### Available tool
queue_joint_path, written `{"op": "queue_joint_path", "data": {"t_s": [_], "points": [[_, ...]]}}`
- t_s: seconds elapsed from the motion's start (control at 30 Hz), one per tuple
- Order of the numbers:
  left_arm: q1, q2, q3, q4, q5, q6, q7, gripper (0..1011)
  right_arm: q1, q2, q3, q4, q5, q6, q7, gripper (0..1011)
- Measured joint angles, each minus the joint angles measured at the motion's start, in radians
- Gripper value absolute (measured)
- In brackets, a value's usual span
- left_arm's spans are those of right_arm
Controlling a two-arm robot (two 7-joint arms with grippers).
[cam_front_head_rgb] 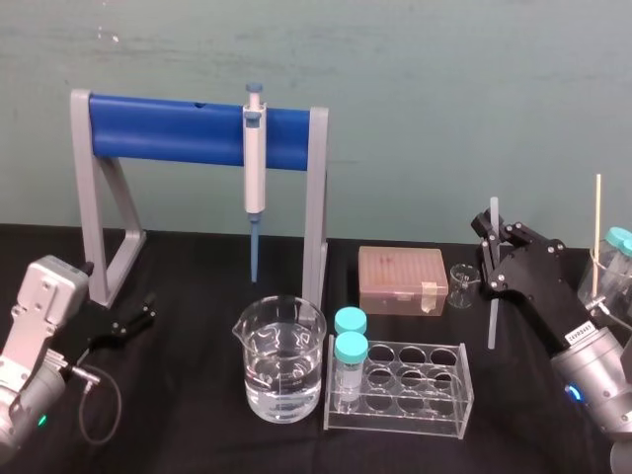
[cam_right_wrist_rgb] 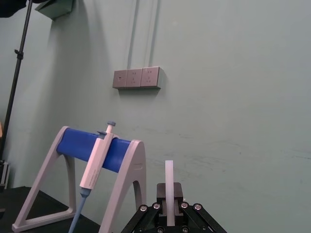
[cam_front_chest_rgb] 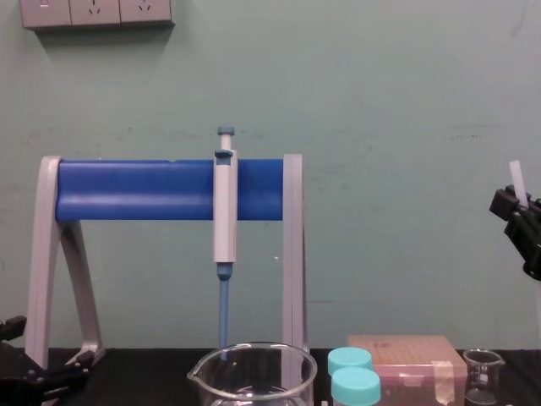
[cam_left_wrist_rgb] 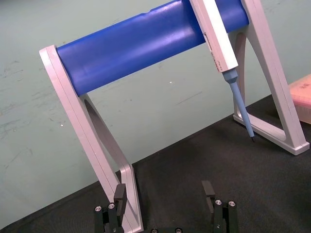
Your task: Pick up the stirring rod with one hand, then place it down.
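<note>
While the right gripper (cam_front_head_rgb: 494,255) clamps the stirring rod (cam_front_head_rgb: 492,318) upright above the black surface (cam_front_head_rgb: 197,434), near the small beaker (cam_front_head_rgb: 461,284), slip is the risk: the thin, smooth rod could slide or tilt in the jaws during lowering. Left gripper (cam_front_head_rgb: 131,320) parked at left, jaws apart.

stirring rod (cam_front_head_rgb: 492,318): translucent white, smooth, frosted look
right gripper (cam_front_head_rgb: 494,237): black, matt, hard finish
table cover (cam_front_head_rgb: 197,434): black matt cloth
large beaker (cam_front_head_rgb: 281,360): clear glossy glass
stand bar (cam_front_head_rgb: 168,128): blue, smooth, slight sheen
stand legs (cam_front_head_rgb: 314,197): grey matt plastic
tube rack (cam_front_head_rgb: 460,391): clear glossy plastic
</note>
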Motion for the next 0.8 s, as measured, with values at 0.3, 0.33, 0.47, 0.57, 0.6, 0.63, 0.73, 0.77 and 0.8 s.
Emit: {"op": "queue_joint_path", "data": {"t_s": [0.3,0.33,0.47,0.57,0.6,0.63,0.73,0.77,0.8], "points": [[0.0,0.0,0.0,0.0,0.0,0.0,0.0,1000,0.002,0.001,-0.002,0.0,0.0,0.0,0.0,72],[0.0,0.0,0.0,0.0,0.0,0.0,0.0,1001,0.002,0.001,-0.002,0.0,0.0,-0.001,0.0,72],[0.0,0.0,0.0,0.0,0.0,0.0,0.0,1001,0.002,0.001,-0.003,0.001,0.001,-0.001,-0.001,72],[0.0,0.0,0.0,0.0,0.0,0.0,0.0,1000,0.002,0.001,-0.003,0.001,0.001,-0.001,-0.001,72],[0.0,0.0,0.0,0.0,0.0,0.0,0.0,1000,0.002,0.001,-0.003,0.001,0.001,-0.001,-0.001,72],[0.0,0.0,0.0,0.0,0.0,0.0,0.0,1000,0.002,0.002,-0.003,0.001,0.001,-0.001,-0.001,72],[0.0,0.0,0.0,0.0,0.0,0.0,0.0,1001,0.003,0.002,-0.003,0.001,0.001,-0.002,-0.001,72],[0.0,0.0,0.0,0.0,0.0,0.0,0.0,1000,0.003,0.002,-0.003,0.002,0.001,-0.002,-0.001,72],[0.0,0.0,0.0,0.0,0.0,0.0,0.0,1000,0.003,0.002,-0.003,0.002,0.001,-0.002,-0.001,72]]}}
